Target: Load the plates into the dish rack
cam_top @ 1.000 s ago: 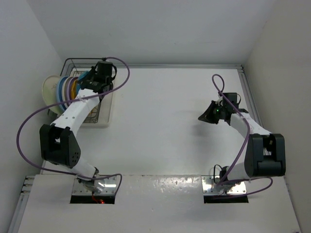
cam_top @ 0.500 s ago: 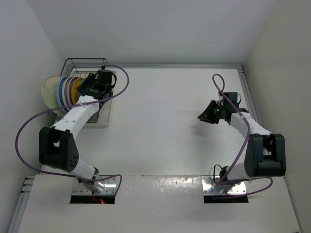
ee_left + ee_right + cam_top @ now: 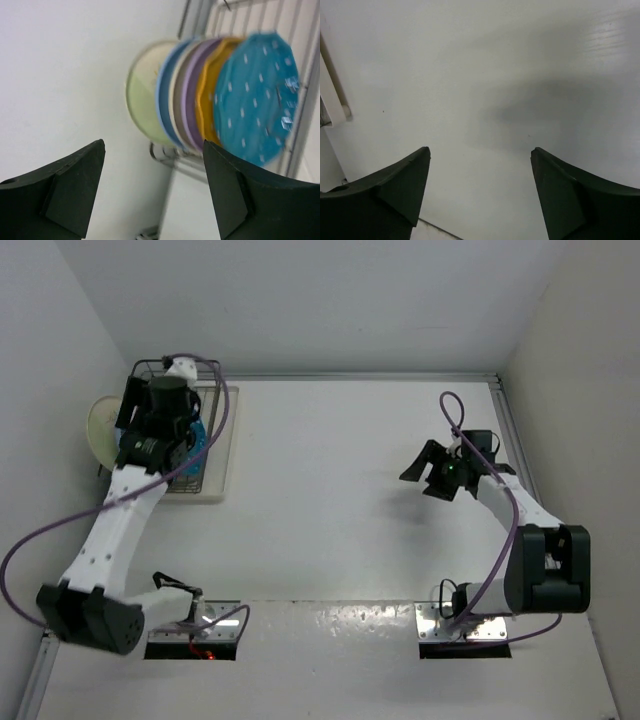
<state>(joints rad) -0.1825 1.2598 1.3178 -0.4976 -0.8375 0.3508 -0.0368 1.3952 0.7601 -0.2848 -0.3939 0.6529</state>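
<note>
White walls (image 3: 300,300) box the white table (image 3: 330,490); left claw (image 3: 153,145), right claw (image 3: 480,150) spread wide.

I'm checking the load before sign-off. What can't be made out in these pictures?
- Left wrist view: the plates are blurred and overlap, so their slots, and any pattern beyond the teal plate's dots, cannot be told. The rack is cut off by the edges.
- Top view: the left arm covers most of both.
- Right wrist view: mostly bare table shows.
</note>
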